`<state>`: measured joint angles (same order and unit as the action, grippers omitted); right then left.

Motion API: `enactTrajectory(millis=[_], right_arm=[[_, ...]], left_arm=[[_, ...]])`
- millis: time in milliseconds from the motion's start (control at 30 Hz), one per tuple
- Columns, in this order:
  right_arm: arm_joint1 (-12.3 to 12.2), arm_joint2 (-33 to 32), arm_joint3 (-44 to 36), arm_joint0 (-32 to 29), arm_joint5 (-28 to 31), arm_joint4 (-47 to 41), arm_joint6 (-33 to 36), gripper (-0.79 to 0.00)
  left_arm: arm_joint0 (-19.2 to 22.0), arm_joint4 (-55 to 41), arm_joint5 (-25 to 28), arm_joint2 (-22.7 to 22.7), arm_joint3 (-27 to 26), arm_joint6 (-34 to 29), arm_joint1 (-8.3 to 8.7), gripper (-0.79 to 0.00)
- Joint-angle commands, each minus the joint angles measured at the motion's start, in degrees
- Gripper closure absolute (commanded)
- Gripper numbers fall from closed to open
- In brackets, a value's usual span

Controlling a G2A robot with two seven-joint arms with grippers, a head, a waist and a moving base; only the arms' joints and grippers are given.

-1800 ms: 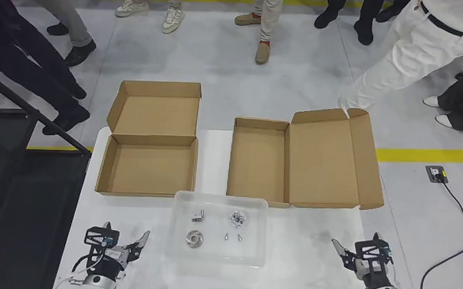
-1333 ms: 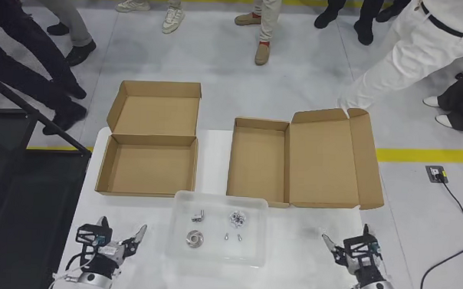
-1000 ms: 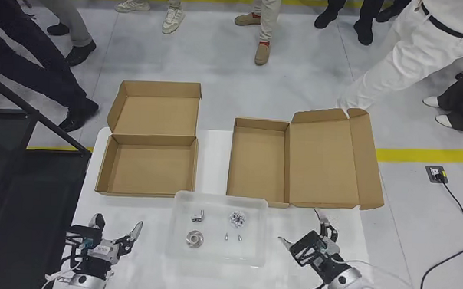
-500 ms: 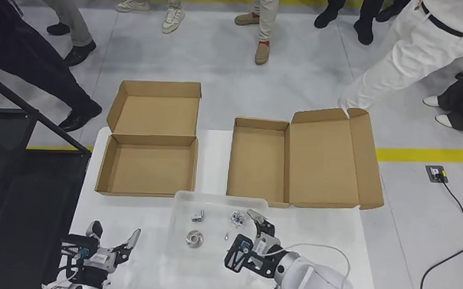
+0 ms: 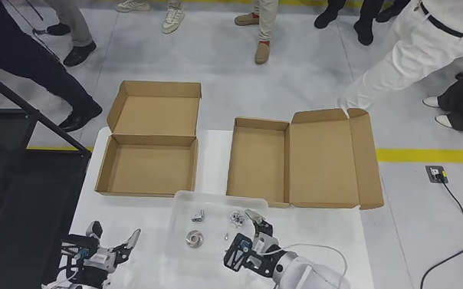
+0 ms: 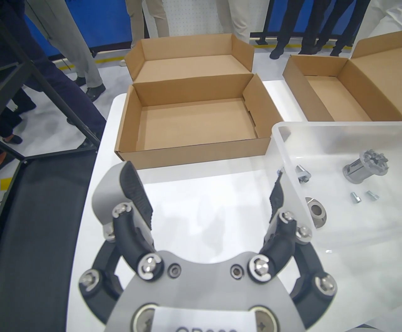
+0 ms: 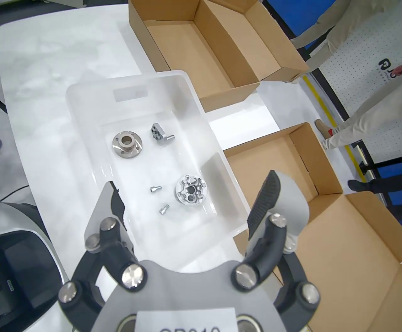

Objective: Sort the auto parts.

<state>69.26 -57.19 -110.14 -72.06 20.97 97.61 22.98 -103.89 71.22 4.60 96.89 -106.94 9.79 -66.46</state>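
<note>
Both tools spread wide | right tool [image 7: 193, 190] above clear bin [image 7: 125, 80], over splined hub [image 7: 190, 191] | left tool [image 6: 203, 176] over surface [image 6: 194, 213] beside bin | risk: round hub may slip from grip, or tool strikes bin wall, scattering screws [image 7: 155, 189]

Left gripper [image 5: 115, 238] held low at the robot's left side, jaws spread wide, holding nothing, right gripper [image 5: 241, 238] out in front near the middle, wrist turned inward, jaws wide apart too, ribbed black pads [image 7: 262, 201] bare
</note>
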Motion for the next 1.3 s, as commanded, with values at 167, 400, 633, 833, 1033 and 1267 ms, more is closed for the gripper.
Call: enactTrajectory(millis=[167, 400, 633, 833, 1033, 1267], right_arm=[[2.2, 4.9, 9.6, 7.1, -0.1, -9.0, 6.8, -0.785], [4.6, 9.1, 16.1, 12.9, -5.6, -12.0, 12.2, -0.785], [6.0, 10.0, 20.3, 15.4, -6.9, -16.9, 14.3, -0.785], [6.7, 9.8, 22.9, 16.3, -9.6, -17.6, 14.9, -0.785], [7.4, 10.1, 24.6, 17.3, -11.5, -17.3, 16.0, -0.785], [8.2, 10.9, 26.5, 18.5, -12.1, -16.6, 16.5, -0.785]], left_arm=[[-0.2, -0.2, -1.2, 0.5, -0.2, -0.5, -0.26, -0.785], [-1.0, -0.1, -2.1, 0.5, -0.1, 0.0, -0.56, -0.785], [-1.2, 0.2, -2.4, 0.5, -0.2, -0.2, -0.69, -0.785], [-1.2, 0.2, -2.4, 0.5, -0.2, -0.2, -0.69, -0.785], [-1.2, 0.2, -2.4, 0.5, -0.2, -0.2, -0.69, -0.785], [-1.2, 0.2, -2.4, 0.5, -0.2, -0.2, -0.69, -0.785]])
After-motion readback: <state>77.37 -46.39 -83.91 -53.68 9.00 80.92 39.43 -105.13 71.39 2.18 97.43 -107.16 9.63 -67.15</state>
